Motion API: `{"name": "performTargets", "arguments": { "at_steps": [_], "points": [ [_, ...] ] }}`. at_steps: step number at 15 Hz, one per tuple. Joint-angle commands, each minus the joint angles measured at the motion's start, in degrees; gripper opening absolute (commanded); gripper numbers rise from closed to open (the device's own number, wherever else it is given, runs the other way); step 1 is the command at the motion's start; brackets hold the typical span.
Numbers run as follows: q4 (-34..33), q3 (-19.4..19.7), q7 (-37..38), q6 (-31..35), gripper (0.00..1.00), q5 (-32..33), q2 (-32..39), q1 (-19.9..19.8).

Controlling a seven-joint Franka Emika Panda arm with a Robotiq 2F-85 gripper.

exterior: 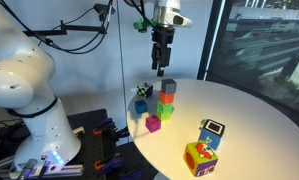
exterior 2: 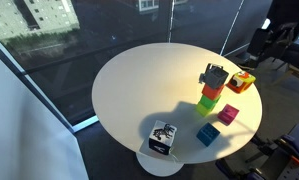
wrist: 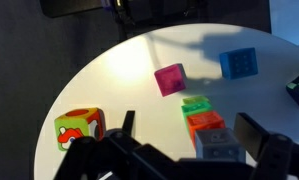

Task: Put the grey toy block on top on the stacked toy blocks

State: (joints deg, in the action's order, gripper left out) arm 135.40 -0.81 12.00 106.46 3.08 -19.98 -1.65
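Observation:
The grey toy block sits on top of the red cube, which sits on the green cube, with another green cube below it, so the stacked toy blocks form a column of four. The wrist view shows the grey block over the red cube and the green cube. My gripper hangs just above the column, open and empty. In the wrist view its fingers stand wide on either side of the column. The red cube and green cube also show in an exterior view.
On the round white table, a magenta cube and a blue cube lie next to the column. A black-and-white patterned cube sits behind it. A multicoloured orange-yellow cube and another patterned blue cube are near the front edge.

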Motion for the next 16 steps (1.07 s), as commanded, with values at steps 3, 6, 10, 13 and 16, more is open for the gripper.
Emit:
{"name": "performTargets", "arguments": {
  "at_steps": [3,6,10,13,16],
  "points": [
    [4.34,2.29,-6.71,-2.85,1.00,2.11,-7.60,-1.36],
    [6.44,4.11,-11.79,-1.57,1.00,1.67,-10.61,-1.61],
    [8.16,5.90,-15.69,-0.95,1.00,1.47,-13.54,-1.88],
    [6.72,5.14,-13.78,-2.10,1.00,1.10,-11.39,-1.80],
    [6.74,5.01,-13.76,-2.10,1.00,1.12,-11.04,-1.76]
  ]
}}
